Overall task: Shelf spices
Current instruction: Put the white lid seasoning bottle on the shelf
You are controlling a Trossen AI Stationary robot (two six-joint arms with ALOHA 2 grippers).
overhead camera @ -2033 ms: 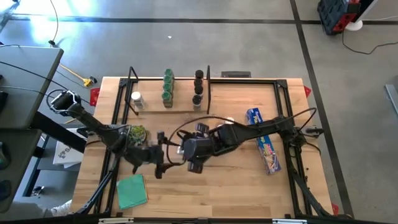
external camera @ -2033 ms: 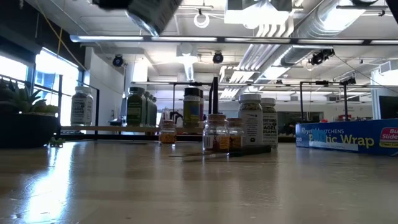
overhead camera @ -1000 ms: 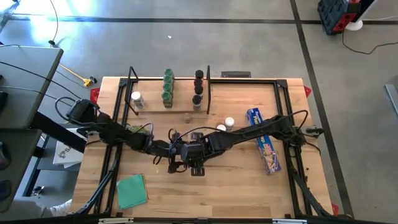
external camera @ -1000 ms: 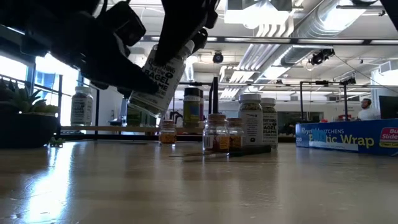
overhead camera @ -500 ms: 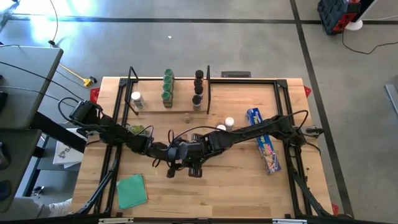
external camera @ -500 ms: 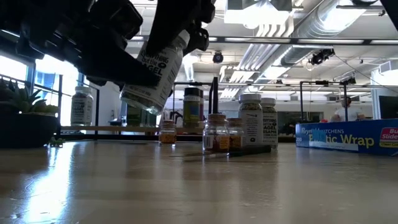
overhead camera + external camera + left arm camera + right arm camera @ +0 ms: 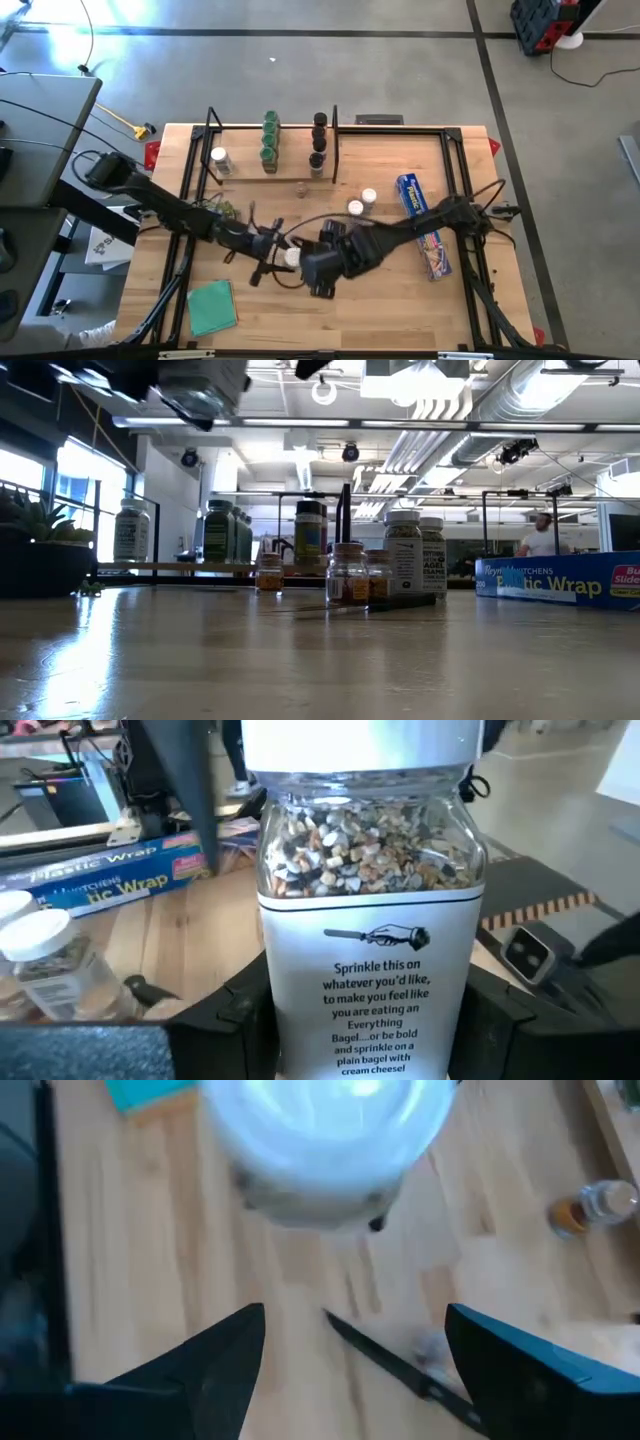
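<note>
Above the middle of the table [image 7: 400, 300], the left gripper [image 7: 272, 262] is closed around a white-capped spice jar [image 7: 365, 890] and holds it in the air. Just beside it, the right gripper [image 7: 355, 1345] has its fingers spread wide and holds nothing. Other jars [image 7: 269, 140] stand on the shelf [image 7: 290, 170] at the far edge.

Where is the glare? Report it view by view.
High view: bright patch on the floor, top left. Low view: ceiling lights flare, with sheen on the table. Right wrist view: the jar cap is washed out. Left wrist view: none.
</note>
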